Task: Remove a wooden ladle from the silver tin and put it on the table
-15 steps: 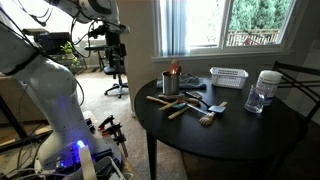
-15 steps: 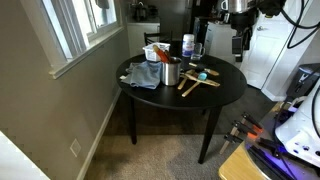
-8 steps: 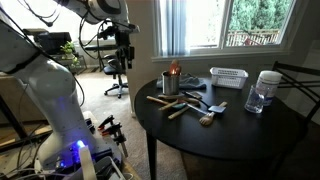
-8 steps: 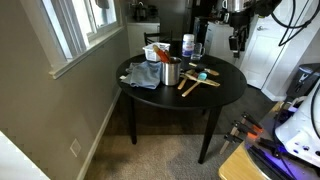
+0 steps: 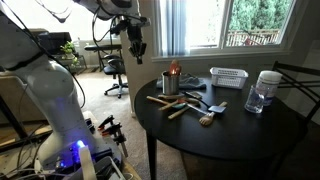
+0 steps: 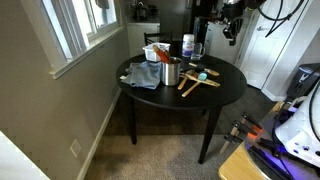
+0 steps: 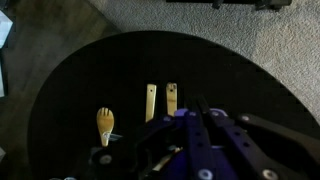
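The gripper (image 5: 137,48) has swung nearer the tin (image 5: 171,84), high and well apart from it; it is nearly closed. The ladle (image 5: 174,68) stands in the tin, other utensils (image 5: 185,106) lying beside it on the table (image 5: 230,140).

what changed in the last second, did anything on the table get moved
The gripper travelled sideways through the air toward the round dark table; it took hold of nothing. The small shiny metal tin and the wooden utensils lying beside it stayed where they were.
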